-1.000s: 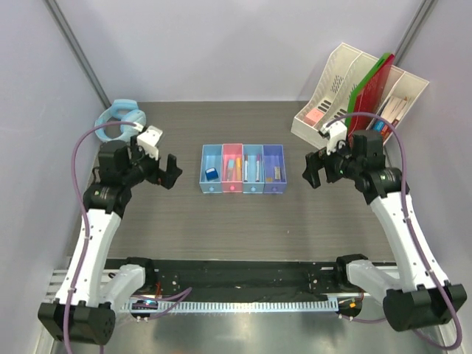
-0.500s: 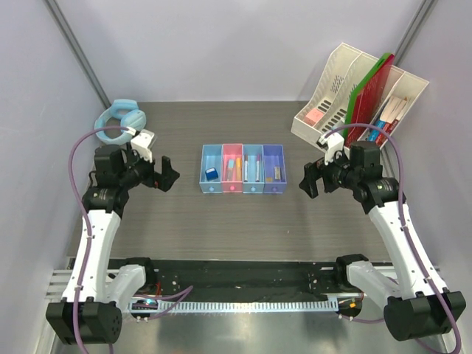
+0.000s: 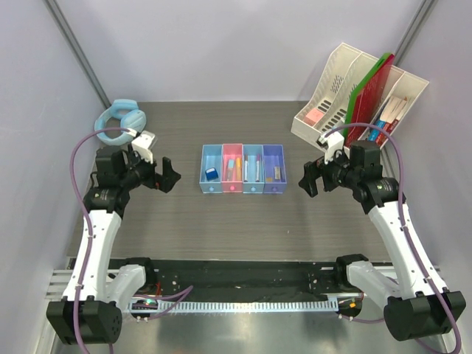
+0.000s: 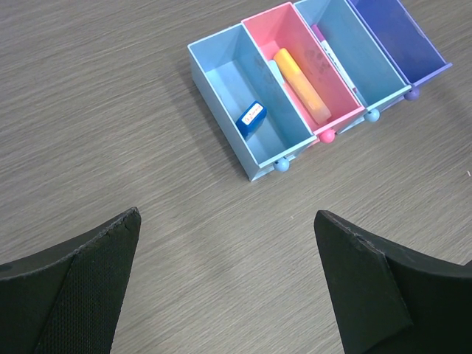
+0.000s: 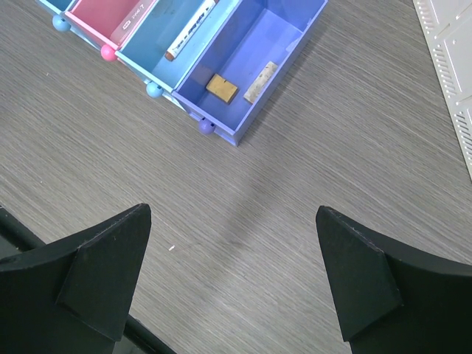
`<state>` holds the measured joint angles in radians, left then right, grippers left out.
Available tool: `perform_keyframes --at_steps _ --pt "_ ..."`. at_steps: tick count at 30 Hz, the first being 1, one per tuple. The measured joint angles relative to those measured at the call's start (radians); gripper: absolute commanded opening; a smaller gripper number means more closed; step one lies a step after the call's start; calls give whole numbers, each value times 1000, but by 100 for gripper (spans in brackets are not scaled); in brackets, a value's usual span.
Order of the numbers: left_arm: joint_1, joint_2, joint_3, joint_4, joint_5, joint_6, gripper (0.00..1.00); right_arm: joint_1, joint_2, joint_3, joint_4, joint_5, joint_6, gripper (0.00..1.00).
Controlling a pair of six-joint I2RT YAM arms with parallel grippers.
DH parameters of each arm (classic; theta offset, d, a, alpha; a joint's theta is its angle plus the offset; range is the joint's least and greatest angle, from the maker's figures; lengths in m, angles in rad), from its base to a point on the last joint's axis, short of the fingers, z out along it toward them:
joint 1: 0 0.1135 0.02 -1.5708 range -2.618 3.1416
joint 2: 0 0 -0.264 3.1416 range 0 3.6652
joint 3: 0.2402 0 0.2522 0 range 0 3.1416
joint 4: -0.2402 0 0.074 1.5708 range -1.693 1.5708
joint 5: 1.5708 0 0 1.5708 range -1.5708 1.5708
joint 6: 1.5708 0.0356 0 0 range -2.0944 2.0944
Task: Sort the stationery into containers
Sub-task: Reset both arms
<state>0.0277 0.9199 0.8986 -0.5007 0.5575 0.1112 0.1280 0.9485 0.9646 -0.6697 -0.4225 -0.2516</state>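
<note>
Dark wood-grain table [image 3: 236, 221], pale lilac walls [image 3: 221, 51]

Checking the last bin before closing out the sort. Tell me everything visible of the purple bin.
The purple bin is a small plastic box, rectangular and open-topped, with a round knob on one short end. It stands flat on the grey wood-grain table, last in the row, its long side against a blue bin. Inside lie a gold clip and a grey eraser, apart from each other.

cream file organiser [image 3: 333, 70], far right, holds red folder [image 3: 375, 85] and green folder [image 3: 359, 93]; light blue headphones [image 3: 118, 114] far left.
</note>
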Motion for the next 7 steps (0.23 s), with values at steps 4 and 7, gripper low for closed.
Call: perform_keyframes --at_steps 4,7 --pt "0 1 -4 3 6 0 100 0 0 0 3 -1 0 100" --pt "0 3 -4 3 13 0 100 0 0 0 4 -3 0 100"
